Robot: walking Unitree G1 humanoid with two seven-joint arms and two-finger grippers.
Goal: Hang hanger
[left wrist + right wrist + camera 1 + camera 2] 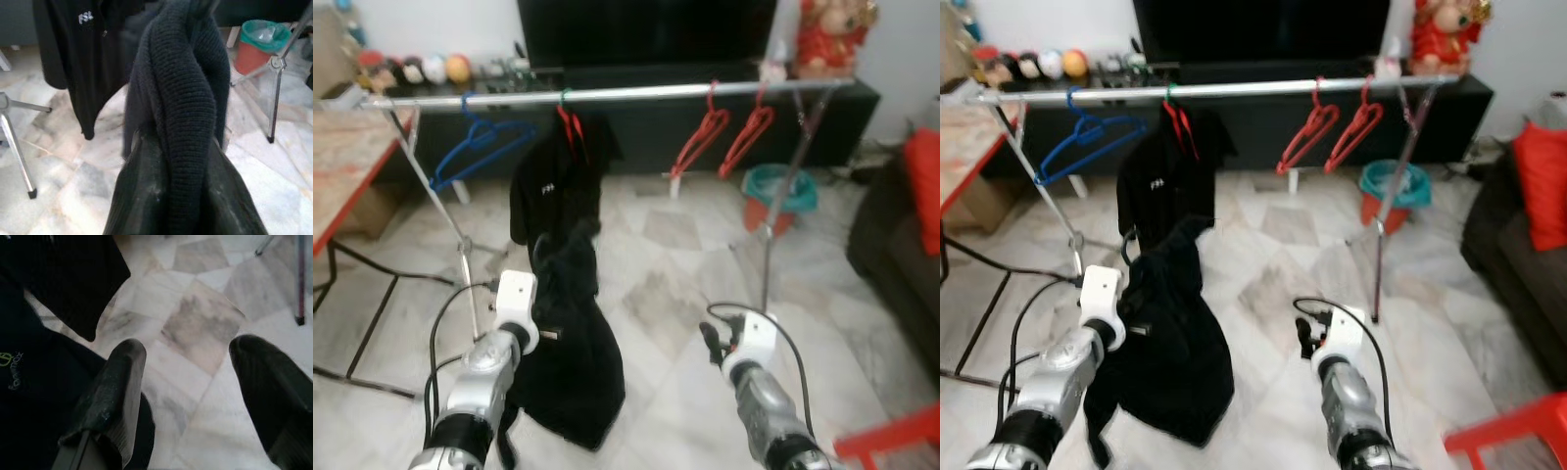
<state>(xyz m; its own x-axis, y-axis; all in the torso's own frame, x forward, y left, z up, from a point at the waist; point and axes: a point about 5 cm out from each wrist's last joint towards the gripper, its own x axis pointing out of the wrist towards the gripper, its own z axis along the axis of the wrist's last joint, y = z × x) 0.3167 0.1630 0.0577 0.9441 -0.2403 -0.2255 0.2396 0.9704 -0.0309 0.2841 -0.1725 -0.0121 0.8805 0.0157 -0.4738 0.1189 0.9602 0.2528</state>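
A silver clothes rail (636, 94) runs across the room ahead of me. On it hang a blue hanger (475, 145), a black jacket (558, 181) on a red hanger, and two bare red hangers (701, 137) (749, 135). Below the jacket, my left gripper (176, 142) is shut on a black knit garment (573, 343) that drapes down toward the floor. Whether a hanger is inside that garment is hidden. My right gripper (188, 367) is open over the marble floor beside the garment, with nothing between its fingers (115, 382).
The rack's legs (465, 250) (769, 235) stand on the floor at each side. A red-edged table (342, 166) is at the left. A green and red bucket (781, 196), a dark sofa (891, 255) and a red stool (891, 441) are at the right. Behind the rail is a black TV cabinet (656, 127).
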